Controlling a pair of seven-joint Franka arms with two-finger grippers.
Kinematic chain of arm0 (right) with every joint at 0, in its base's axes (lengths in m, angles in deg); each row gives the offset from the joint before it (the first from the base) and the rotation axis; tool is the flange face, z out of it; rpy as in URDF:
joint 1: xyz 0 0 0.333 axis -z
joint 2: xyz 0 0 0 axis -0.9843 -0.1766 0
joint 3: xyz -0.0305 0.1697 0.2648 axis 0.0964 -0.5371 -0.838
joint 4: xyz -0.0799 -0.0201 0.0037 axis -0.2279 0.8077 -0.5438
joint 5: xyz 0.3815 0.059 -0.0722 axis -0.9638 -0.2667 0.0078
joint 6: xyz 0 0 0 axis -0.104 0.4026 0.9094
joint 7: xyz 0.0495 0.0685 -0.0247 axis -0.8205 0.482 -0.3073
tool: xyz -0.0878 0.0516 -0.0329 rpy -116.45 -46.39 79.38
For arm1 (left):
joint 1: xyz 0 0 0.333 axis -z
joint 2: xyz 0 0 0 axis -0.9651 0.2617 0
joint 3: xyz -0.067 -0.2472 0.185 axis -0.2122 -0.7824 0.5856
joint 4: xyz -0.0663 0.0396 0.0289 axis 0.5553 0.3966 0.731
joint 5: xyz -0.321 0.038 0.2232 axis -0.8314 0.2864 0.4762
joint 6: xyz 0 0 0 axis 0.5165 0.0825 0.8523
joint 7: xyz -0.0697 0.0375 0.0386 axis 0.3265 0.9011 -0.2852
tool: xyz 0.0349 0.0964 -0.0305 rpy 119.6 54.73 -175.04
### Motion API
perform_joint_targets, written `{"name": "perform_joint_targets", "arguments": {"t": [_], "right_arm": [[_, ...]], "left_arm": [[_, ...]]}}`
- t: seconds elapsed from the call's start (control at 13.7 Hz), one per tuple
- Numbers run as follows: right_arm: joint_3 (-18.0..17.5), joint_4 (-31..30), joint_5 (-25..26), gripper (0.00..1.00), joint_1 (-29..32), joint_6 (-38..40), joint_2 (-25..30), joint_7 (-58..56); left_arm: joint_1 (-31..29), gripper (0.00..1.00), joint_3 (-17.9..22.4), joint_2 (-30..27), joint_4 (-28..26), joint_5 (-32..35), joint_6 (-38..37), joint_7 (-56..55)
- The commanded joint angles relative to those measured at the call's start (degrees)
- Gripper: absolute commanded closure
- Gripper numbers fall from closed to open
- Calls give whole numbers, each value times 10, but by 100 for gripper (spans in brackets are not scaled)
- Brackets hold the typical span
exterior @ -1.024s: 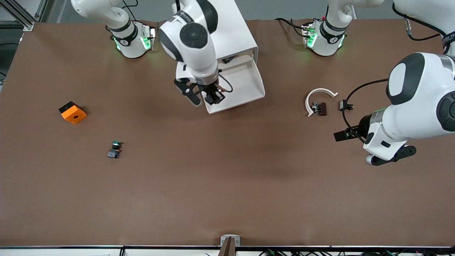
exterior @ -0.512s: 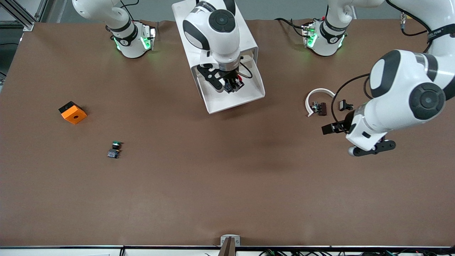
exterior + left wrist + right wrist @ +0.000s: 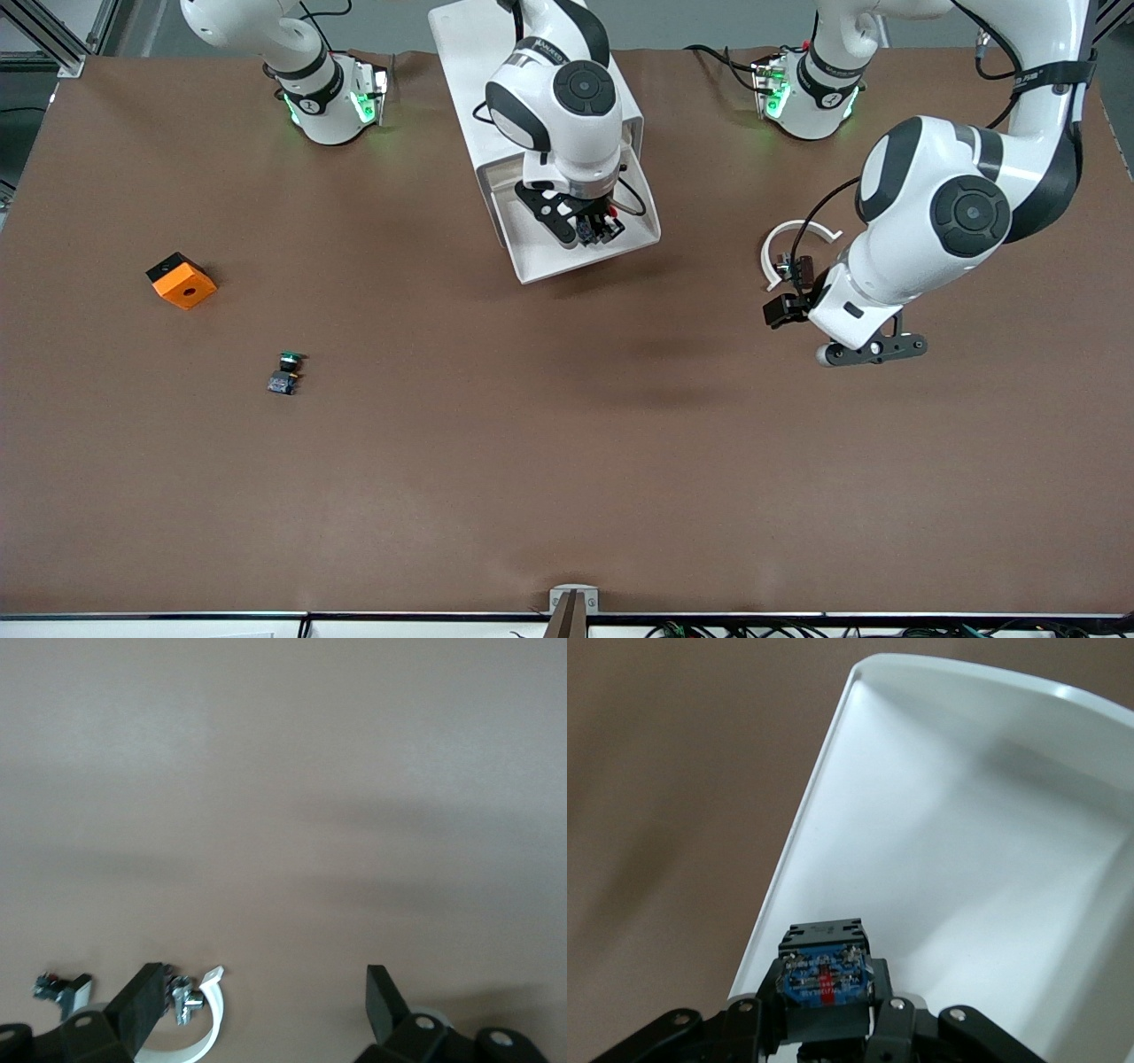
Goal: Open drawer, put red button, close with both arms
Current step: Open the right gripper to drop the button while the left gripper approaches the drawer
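Item 1: white four-drawer box cabinet [image 3: 496,62], my landmark, standing between my two bases. Its shallow cream-white tray drawer [image 3: 532,261] is pulled out toward the front camera.

Item 2: my right gripper [image 3: 592,229], over the open drawer, fingers clamped on the tiny red button switch with black body and blue base [image 3: 824,979]. In the right wrist view the switch's blue base faces the camera above the drawer's white floor [image 3: 966,859], close to its rim.

Item 3: my left gripper [image 3: 784,310], in the air over bare brown table [image 3: 567,461] toward the left arm's end from the cabinet, fingers [image 3: 142,1005] spread wide, holding nothing.

Item 4: white curved plastic clip [image 3: 780,244] with a small dark metal part beside it, on the table just by my left gripper.

Item 5: green-capped push-button switch [image 3: 285,372], nearer the front camera than the cabinet, toward the right arm's end.

Item 6: orange block with black side [image 3: 181,281], same end, farther from the cabinet than the green switch.
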Motion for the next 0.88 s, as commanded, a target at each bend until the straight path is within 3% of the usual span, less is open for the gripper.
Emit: {"name": "perform_joint_targets", "arguments": {"t": [0.0, 0.15, 0.22, 0.29, 0.37, 0.8], "right_arm": [[6, 18, 0, 100, -8, 8, -7, 8], [6, 18, -2, 100, -10, 8, -7, 9], [6, 17, -4, 83, -10, 9, -7, 9], [6, 17, -4, 27, -13, 10, -7, 11], [6, 17, -2, 0, -19, 13, -7, 12], [10, 31, 3, 0, -16, 25, -1, -20]], "left_arm": [[1, 0, -19, -14, -38, 12, 41, -6], [1, 0, -34, -4, -38, 12, 50, -18], [2, 0, -39, -2, -37, 12, 51, -19], [4, 0, -41, 4, -36, 12, 51, -21], [9, 0, -42, 6, -36, 11, 52, -27], [77, 0, -42, 39, -31, 8, 87, -119]]}}
